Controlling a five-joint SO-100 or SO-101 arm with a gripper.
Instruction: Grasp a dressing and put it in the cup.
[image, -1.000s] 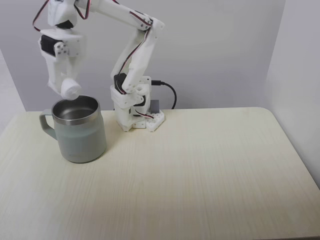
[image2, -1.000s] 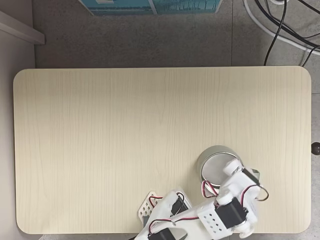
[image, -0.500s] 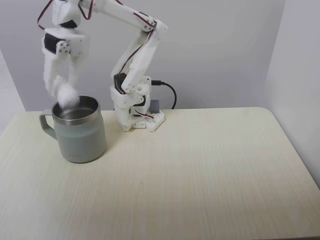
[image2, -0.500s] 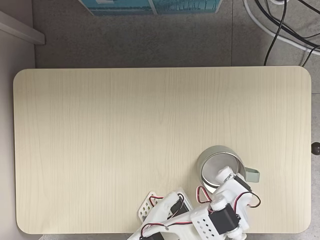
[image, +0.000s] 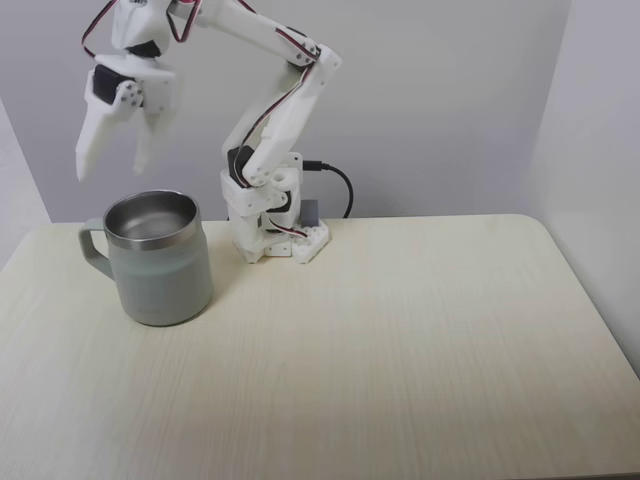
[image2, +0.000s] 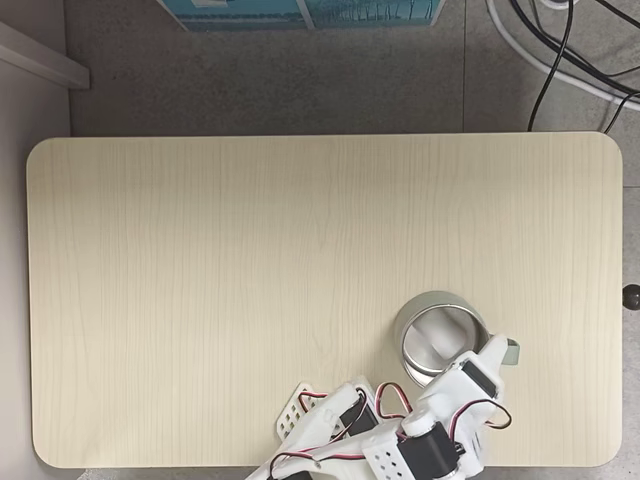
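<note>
The pale grey-green cup with its steel rim and side handle stands at the table's left in a fixed view, and near the bottom edge from above. My white gripper hangs open just above the cup's left rim, its two fingers spread wide with nothing between them. From above, the gripper overlaps the cup's near rim. The dressing is out of sight below the rim in the side view. From above, the cup's inside looks pale, and I cannot tell the roll apart from the steel.
The arm's base stands just behind and right of the cup, with a black cable running behind it. The wooden table stretches to the right and front. Cables lie on the floor beyond the table.
The gripper held the white dressing over the cup, lowered it to the rim, then opened and rose slightly. The dressing left the fingers and dropped out of sight into the cup.
</note>
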